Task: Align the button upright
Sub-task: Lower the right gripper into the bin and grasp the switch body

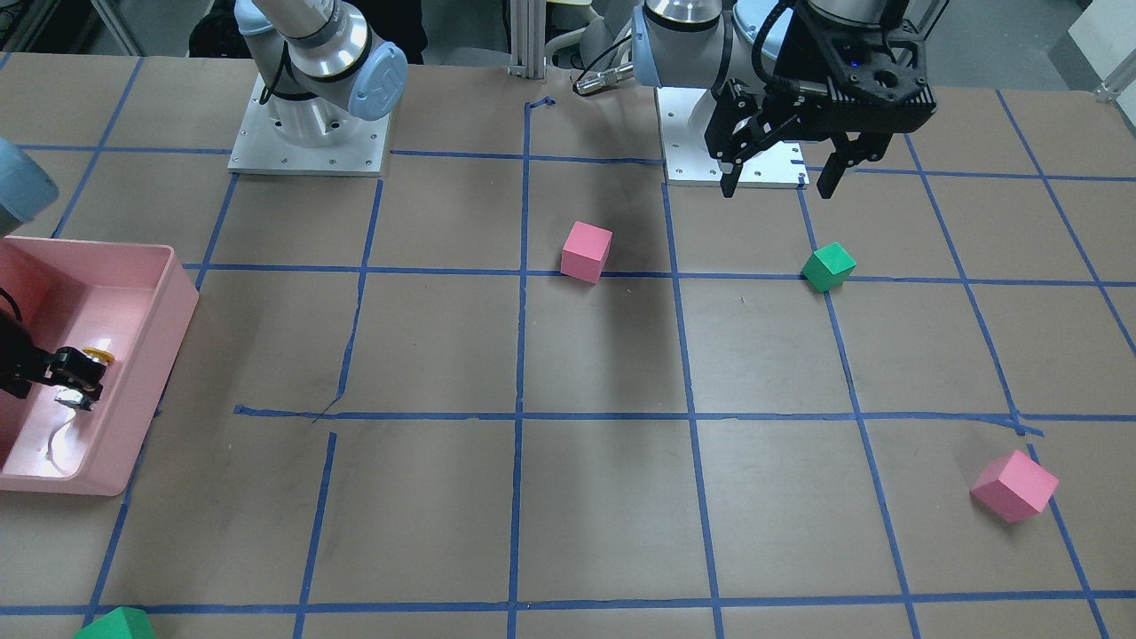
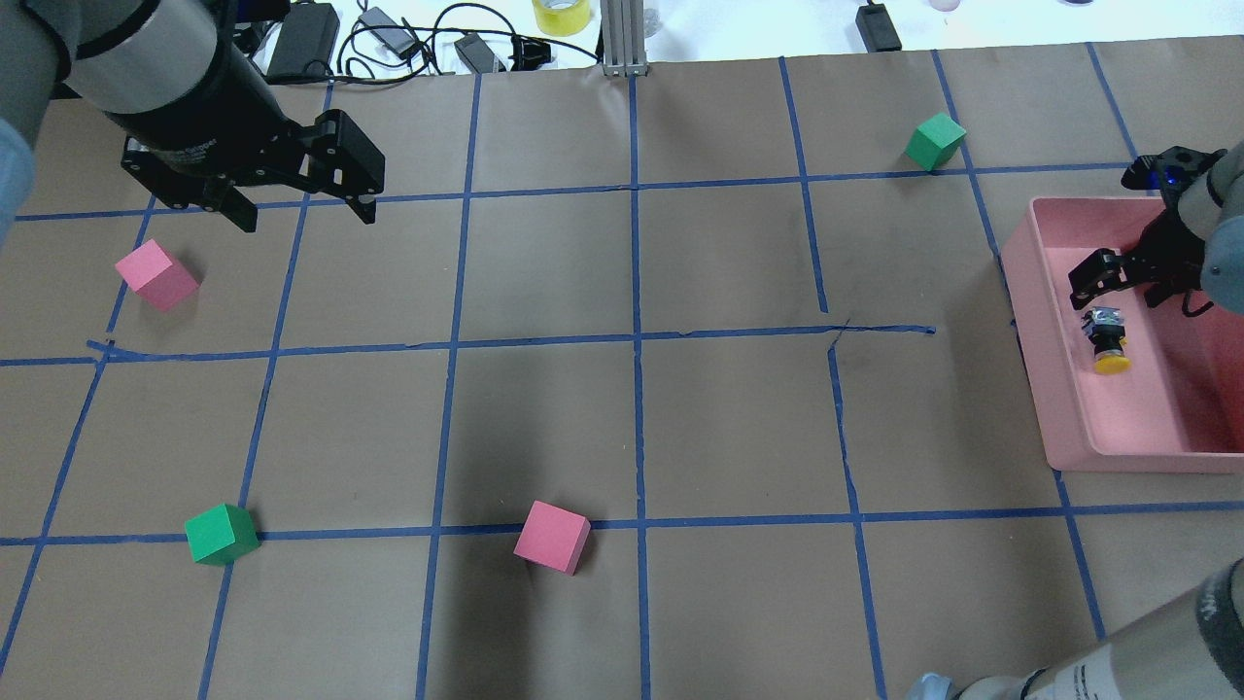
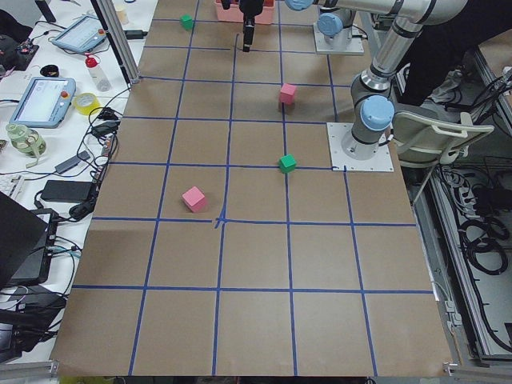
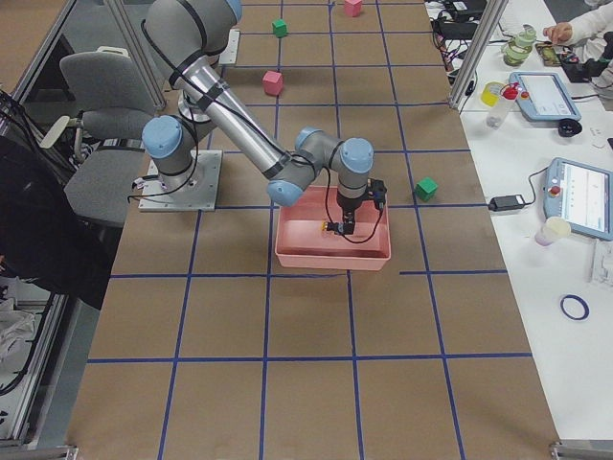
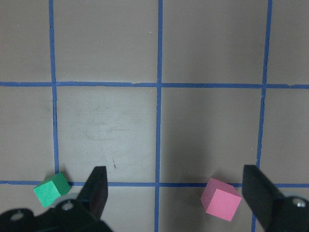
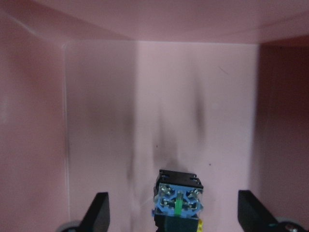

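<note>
Button (image 2: 1108,342) lies tipped on its side on the floor of the pink bin (image 2: 1050,379), yellow cap toward the robot, terminal base facing the right gripper (image 2: 1132,287); that gripper sits low in the bin with jaws spread either side of the base, touching nothing, probably lined up to close on the body and tilt it upright; the left gripper (image 2: 305,216) hangs spread and empty over the far table, seemingly kept clear

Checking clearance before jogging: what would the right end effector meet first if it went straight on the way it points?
Probably the button, lying on its side between the open fingers of the right end effector; beyond it, the pink bin floor.
</note>
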Robot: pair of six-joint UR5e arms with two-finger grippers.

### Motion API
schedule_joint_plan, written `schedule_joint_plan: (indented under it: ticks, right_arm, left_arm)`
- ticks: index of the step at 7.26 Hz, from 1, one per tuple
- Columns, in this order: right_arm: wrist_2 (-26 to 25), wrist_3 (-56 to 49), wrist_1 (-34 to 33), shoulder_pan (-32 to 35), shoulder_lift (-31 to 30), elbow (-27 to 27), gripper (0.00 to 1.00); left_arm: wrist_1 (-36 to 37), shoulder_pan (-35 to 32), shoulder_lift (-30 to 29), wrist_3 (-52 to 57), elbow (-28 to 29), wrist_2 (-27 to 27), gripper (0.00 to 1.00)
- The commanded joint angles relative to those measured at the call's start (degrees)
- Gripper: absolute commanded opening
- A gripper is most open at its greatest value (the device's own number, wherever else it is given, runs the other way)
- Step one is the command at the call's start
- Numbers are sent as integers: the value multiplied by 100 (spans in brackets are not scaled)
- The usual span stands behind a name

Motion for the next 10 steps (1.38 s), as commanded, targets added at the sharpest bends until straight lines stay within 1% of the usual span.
schedule_joint_plan:
  ticks: [1, 4, 5, 6, 7, 8, 10]
  right_arm:
    - [-53, -13, -76, -73, 147, 44, 94]
    - [-158, -40, -129, -74, 156, 132, 93]
    - [-168, -40, -130, -74, 156, 132, 82]
    - [-324, -109, -121, -74, 156, 132, 49]
    - [-404, -110, -121, -74, 156, 132, 29]
    - [-614, -110, -103, -74, 147, 115, 2]
    - [-651, -119, -68, -74, 129, 80, 0]
  left_arm:
    - [-8, 0, 0, 0, 0, 0, 100]
    - [0, 8, 9, 0, 9, 0, 100]
    - [0, 8, 0, 0, 9, 0, 100]
    - [0, 8, 9, 0, 17, 0, 100]
    - [0, 8, 18, 0, 9, 0, 100]
    - [0, 8, 18, 0, 9, 0, 100]
    - [0, 8, 18, 0, 9, 0, 100]
